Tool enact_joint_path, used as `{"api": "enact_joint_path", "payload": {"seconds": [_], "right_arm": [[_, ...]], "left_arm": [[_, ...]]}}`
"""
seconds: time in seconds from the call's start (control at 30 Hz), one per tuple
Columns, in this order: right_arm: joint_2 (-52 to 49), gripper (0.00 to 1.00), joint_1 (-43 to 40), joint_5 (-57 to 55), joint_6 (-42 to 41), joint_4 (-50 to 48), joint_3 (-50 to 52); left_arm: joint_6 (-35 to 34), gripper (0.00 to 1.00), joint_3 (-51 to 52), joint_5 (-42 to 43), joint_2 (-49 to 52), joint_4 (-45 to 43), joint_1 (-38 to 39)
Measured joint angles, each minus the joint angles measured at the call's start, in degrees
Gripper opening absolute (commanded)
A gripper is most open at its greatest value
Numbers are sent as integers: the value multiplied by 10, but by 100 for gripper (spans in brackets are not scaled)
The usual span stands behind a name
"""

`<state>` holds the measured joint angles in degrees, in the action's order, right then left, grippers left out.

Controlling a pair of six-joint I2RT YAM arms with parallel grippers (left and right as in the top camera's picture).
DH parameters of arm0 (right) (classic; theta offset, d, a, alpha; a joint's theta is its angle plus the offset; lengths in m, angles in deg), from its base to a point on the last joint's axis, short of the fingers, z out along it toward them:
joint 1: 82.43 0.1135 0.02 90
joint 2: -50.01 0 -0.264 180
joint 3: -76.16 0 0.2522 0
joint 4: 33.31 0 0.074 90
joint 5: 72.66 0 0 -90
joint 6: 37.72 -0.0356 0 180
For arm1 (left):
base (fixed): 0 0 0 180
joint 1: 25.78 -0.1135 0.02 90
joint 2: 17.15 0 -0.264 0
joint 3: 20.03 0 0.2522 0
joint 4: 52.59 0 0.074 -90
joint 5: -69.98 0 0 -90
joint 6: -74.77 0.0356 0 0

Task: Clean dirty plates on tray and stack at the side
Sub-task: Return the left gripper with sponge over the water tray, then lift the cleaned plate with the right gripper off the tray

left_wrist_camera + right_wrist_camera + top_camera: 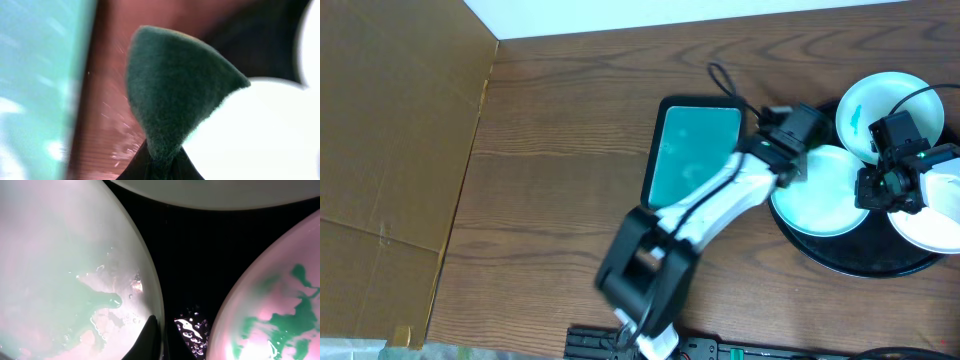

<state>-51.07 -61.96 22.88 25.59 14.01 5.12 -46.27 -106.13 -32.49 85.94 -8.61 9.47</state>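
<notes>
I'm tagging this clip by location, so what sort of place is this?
Probably a robot test bench, not a real kitchen: the left arm and right arm work at a wood-grain table, brown cardboard lines one side, and the plates sit on a black tray with no sink in view.

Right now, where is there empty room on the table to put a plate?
Bare wood lies between the cardboard wall and the teal tray. The black tray is crowded: three plates, left gripper, right gripper.
</notes>
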Motion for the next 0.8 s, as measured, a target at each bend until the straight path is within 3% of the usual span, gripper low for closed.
{"api": "enact_joint_path", "payload": {"seconds": [0.3,0.8], "right_arm": [[12,1,0,0,12,8,-4],[150,1,23,-87,85,24,-8]], "left_arm": [[0,7,0,-28,-179,2,-31],[-1,7,0,-33,-195,84,-238]]}}
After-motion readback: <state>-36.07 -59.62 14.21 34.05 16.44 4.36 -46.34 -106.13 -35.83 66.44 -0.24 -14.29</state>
